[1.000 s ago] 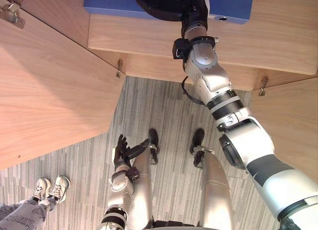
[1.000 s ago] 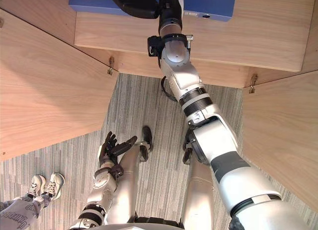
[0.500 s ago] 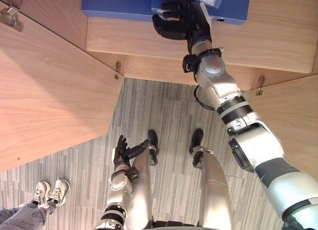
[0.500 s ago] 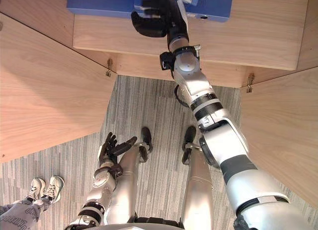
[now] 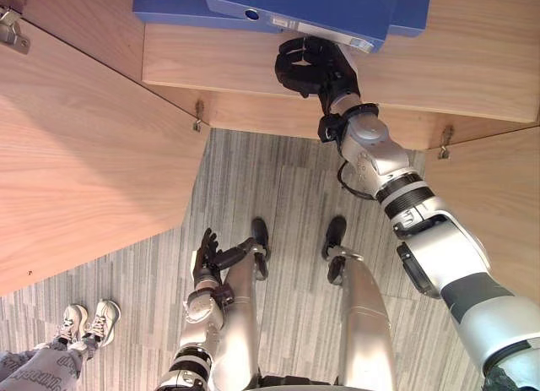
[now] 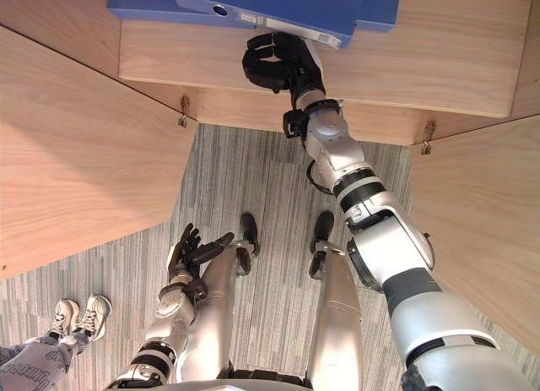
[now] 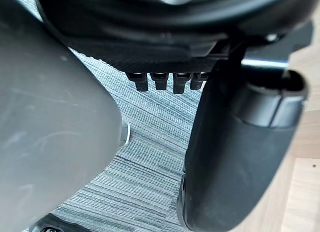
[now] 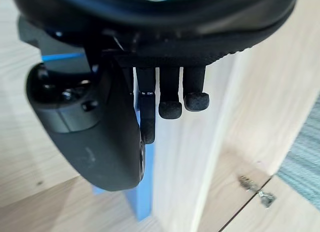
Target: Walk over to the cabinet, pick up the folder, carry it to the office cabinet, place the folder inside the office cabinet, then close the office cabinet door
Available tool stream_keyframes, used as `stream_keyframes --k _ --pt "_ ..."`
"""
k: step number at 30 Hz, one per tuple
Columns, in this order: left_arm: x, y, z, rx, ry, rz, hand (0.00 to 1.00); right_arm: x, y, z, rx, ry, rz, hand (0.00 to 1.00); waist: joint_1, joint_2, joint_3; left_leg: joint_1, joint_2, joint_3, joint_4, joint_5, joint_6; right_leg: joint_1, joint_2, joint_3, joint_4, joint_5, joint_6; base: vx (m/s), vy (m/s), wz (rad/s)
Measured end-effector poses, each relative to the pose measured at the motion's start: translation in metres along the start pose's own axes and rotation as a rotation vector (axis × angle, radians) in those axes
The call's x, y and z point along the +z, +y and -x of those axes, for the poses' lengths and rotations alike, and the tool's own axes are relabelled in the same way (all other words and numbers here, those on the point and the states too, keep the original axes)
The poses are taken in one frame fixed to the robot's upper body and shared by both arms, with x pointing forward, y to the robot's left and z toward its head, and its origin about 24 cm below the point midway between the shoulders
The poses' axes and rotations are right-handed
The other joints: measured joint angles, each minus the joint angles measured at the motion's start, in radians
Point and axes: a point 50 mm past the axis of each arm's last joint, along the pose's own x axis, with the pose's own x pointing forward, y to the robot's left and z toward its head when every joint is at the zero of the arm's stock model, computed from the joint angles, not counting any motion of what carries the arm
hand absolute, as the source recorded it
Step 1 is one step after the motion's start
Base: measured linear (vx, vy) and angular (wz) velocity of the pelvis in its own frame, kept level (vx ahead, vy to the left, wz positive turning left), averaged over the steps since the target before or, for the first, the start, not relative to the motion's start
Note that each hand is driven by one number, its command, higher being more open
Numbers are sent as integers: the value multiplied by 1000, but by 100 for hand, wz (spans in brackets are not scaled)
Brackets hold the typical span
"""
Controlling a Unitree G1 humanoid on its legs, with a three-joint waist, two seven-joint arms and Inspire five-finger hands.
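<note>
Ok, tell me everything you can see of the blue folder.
The blue folder is thick and stiff-looking, with a round hole and a pale label strip on its spine. It lies askew over another flat blue surface on the wooden shelf. The right robot hand is curled on its near edge, not gripping it.

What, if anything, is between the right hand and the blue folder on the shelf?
Nothing visible. The right hand is at the blue folder, its fingers curled on the near edge, at the front of the wooden shelf. The left door and right door stand open to either side.
</note>
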Motion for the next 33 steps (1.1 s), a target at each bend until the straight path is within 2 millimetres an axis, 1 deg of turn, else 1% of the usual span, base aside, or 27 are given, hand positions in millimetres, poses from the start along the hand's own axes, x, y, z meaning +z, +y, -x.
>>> stream_keyframes --k 2,5,6,8,10,11,13,16,24,26,28,29,32,33 --pt "2 0 -1 0 -5 2 100 2 2 -3 -18 6 -1 0 -1 0 0 -13 -2 -1 -1 4 0 -13 -2 -1 3 0 0 0 0 0" --pt "3 -1 -2 0 -8 14 100 17 5 -11 -50 -10 14 0 0 0 0 -21 -6 -3 -11 13 -1 -25 -6 -3 7 0 0 1 -22 7" --pt "4 -2 -2 -7 -13 13 100 27 4 -14 -75 -27 26 0 3 0 0 -28 -11 -8 -22 23 -1 -34 -11 -8 7 1 -1 -5 -29 14" --pt "5 -3 -2 -10 -16 12 100 33 3 -16 -90 -37 20 0 3 1 0 -35 -16 -11 -28 30 -2 -40 -15 -12 8 1 -2 -2 -22 13" --pt "7 -5 -2 -18 -28 16 100 45 -3 -18 -122 -62 20 0 7 1 0 -48 -21 -21 -35 39 -3 -50 -20 -22 11 0 -4 4 -16 14" --pt "8 -6 -2 -20 -31 18 100 47 -5 -18 -130 -66 23 0 9 1 0 -50 -23 -24 -37 41 -3 -50 -21 -25 11 0 -4 11 -11 15" --pt "10 -11 -1 -33 -43 23 100 53 -16 -17 -163 -81 38 0 20 1 0 -54 -30 -30 -46 49 -3 -53 -27 -32 11 -1 -5 15 -5 13" --pt "11 -13 -1 -36 -48 40 100 61 -24 -18 -170 -97 56 0 23 1 0 -59 -38 -32 -58 59 -2 -62 -35 -34 12 0 -5 18 2 9" --pt "14 -17 -1 -53 -61 46 100 65 -34 -17 -138 -96 77 0 22 1 0 -64 -40 -41 -51 63 -3 -61 -37 -42 14 0 -6 5 -1 1" --pt "14 -18 -1 -54 -62 47 100 68 -34 -17 -130 -106 78 0 20 1 0 -64 -39 -41 -45 63 -2 -58 -37 -42 16 0 -6 0 0 0" --pt "15 -19 -1 -57 -66 49 100 75 -35 -14 -111 -145 86 0 20 1 0 -63 -34 -39 -31 61 -1 -52 -35 -43 21 0 -6 0 0 0" --pt "15 -19 -1 -57 -66 49 100 75 -35 -12 -102 -155 95 0 20 1 0 -62 -32 -39 -27 59 -1 -48 -33 -44 21 0 -6 0 0 0" --pt "14 -18 0 -55 -57 48 100 67 -30 -1 -48 -210 85 0 11 1 0 -44 -23 -39 -4 44 3 -21 -27 -44 25 -1 -7 -7 -8 -7" --pt "11 -17 0 -53 -46 45 100 52 -25 8 -17 -211 93 0 6 1 0 -22 -17 -38 7 31 3 7 -23 -44 25 -3 -7 -7 -5 -8"
